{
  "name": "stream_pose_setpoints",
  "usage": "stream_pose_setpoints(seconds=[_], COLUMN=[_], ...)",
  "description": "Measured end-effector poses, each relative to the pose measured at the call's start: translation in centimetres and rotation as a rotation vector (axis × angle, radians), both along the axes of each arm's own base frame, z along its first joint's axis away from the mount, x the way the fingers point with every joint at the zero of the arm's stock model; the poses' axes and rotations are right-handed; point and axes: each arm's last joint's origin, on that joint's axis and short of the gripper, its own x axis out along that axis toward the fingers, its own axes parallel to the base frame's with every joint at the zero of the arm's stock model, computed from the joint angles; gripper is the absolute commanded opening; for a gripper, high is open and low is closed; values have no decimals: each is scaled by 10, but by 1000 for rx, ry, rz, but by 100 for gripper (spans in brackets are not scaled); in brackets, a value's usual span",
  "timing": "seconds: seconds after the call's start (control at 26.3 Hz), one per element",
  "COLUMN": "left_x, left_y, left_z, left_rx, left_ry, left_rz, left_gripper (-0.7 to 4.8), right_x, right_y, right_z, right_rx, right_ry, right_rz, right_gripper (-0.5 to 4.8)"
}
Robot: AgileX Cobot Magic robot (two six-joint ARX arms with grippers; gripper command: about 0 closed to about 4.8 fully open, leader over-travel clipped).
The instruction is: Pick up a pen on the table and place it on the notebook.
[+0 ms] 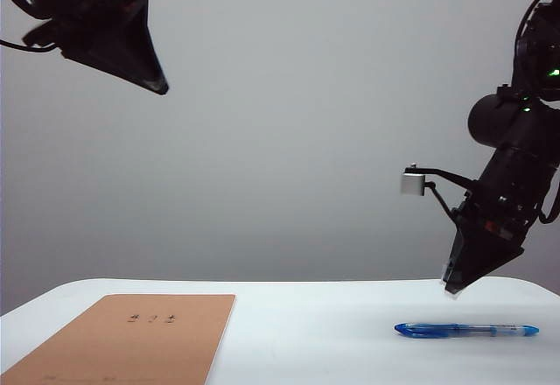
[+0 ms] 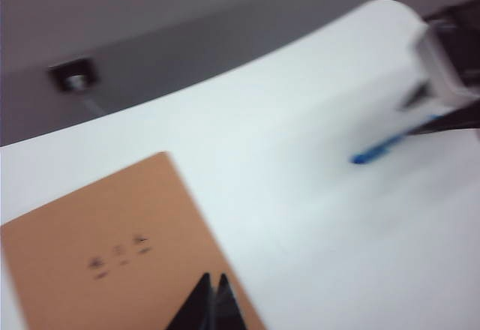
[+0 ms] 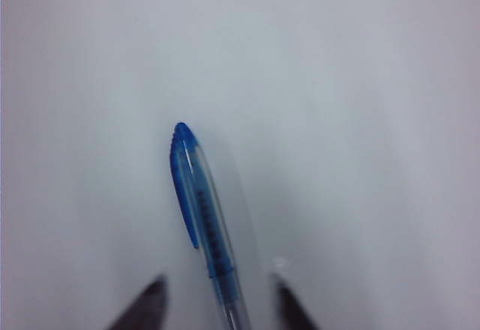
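The blue pen lies flat on the white table at the right, its darker thick end pointing left. My right gripper hangs tilted just above it. In the right wrist view, the right gripper is open, with a finger on each side of the pen and not touching it. The tan notebook lies at the front left. My left gripper is high above the table at the upper left, shut and empty. In the left wrist view, the left gripper hovers over the notebook, and the pen shows blurred.
A plain grey wall stands behind the table. The table's rounded far right corner lies close behind the pen. A small dark fixture sits on the wall. White tabletop stretches between notebook and pen.
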Motion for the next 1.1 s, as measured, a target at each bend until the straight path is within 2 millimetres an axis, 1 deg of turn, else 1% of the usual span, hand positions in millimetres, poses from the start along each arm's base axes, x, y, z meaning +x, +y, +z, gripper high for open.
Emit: stream_pose_setpoints(seconds=[0.19,0.42,0.57,0.68,0.76,0.8,0.88,0.91,0.95,1.1], left_x=[-1,-1,-2,-2,-2,-2,-2,-2,-2,-2], left_y=[-2,-1,-1,-1,-1,-1,-1,-1,-1,-1], left_z=[0,-1,-2,-2,-2,-2,-2,-2,-2,-2], left_rx=[7,15,19,24,24,25,25,26,26,27], left_ry=[-4,-3,5,8,9,9,10,10,10,10], left_rz=[-59,-63,-63,-65,-66,-66,-66,-66,-67,-67], left_gripper=[-5,-5,-5,-5,-5,-5,-5,-5,-5,-5], right_x=[-1,1,4,4,4,5,7,8,9,11], right_y=[7,6,7,7,7,7,7,7,7,8], right_z=[-1,-10,-20,-35,-41,-42,-44,-45,-46,-48], right_rx=[-46,-81,-88,-93,-95,-92,-88,-80,-73,-55], right_ry=[-13,-10,-4,37,54,53,47,41,43,47], right_rz=[29,45,45,46,48,49,49,50,52,45], right_gripper=[278,276,274,262,222,183,69,26,0,-1])
